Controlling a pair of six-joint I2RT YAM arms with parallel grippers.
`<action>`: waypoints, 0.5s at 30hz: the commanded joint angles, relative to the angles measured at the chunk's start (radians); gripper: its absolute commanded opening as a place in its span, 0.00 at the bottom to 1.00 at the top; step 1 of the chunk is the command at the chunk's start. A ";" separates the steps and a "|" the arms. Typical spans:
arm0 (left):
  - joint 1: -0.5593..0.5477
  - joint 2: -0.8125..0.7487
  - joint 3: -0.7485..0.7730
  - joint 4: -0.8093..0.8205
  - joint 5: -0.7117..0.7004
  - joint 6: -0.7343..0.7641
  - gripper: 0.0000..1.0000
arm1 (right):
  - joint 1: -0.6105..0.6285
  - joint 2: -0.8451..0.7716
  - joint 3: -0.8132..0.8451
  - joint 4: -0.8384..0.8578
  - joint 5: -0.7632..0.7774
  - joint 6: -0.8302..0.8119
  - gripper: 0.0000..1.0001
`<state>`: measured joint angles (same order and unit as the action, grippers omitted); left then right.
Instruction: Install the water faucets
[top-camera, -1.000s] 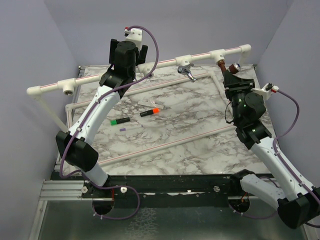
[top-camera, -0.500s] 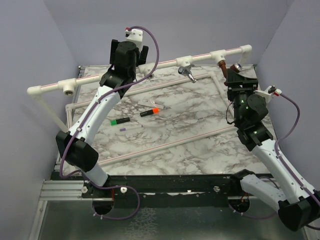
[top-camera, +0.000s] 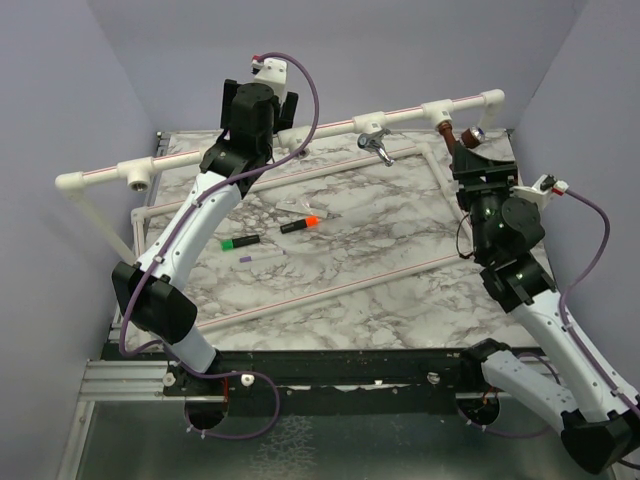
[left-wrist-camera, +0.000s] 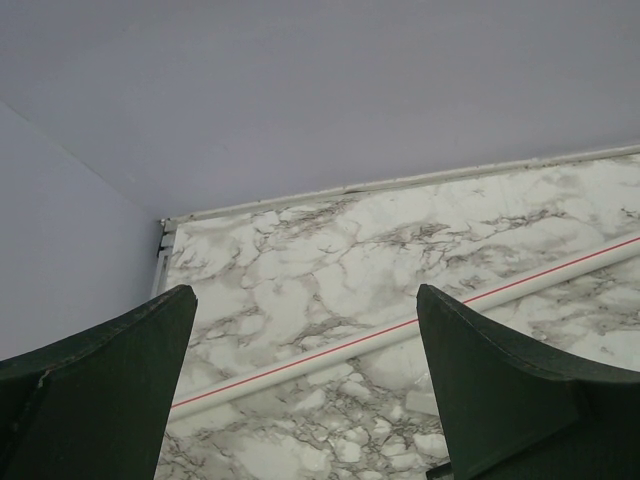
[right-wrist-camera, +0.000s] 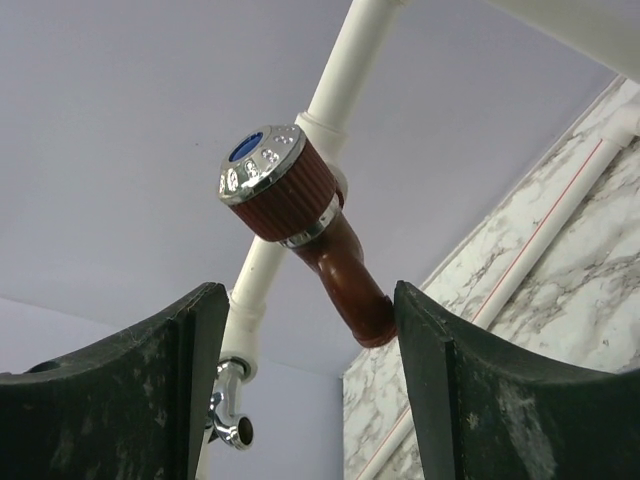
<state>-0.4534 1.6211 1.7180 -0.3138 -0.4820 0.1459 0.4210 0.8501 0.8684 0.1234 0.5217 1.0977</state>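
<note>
Copper-coloured faucet (right-wrist-camera: 312, 208) is seen mounted on the far-right tee fitting (top-camera: 436, 108) of the white pipe rail (top-camera: 400, 113), with its chrome-capped knob turned toward the right arm. To its left on the same rail, the chrome faucet (top-camera: 375, 144) is fitted at the next tee. A few seconds ago the right gripper (top-camera: 467, 148) was closed around the copper-coloured faucet. Its jaws are now spread apart, with the faucet between and beyond the fingertips and not gripped, and the arm has been drawn slightly nearer. The left gripper (left-wrist-camera: 305, 290) is held wide open and holds nothing, raised over the far left of the marble table (top-camera: 380, 260). No change from the earlier frame is seen in its position.
</note>
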 joint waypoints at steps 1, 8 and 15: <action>-0.056 0.056 -0.051 -0.083 0.118 -0.065 0.93 | 0.036 -0.043 0.005 -0.121 -0.053 -0.054 0.72; -0.056 0.054 -0.050 -0.084 0.120 -0.067 0.93 | 0.037 -0.097 0.027 -0.211 0.017 -0.291 0.74; -0.056 0.056 -0.049 -0.084 0.120 -0.066 0.93 | 0.036 -0.151 0.055 -0.267 0.044 -0.595 0.74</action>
<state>-0.4568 1.6211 1.7180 -0.3130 -0.4824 0.1452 0.4519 0.7326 0.8825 -0.0837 0.5365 0.7494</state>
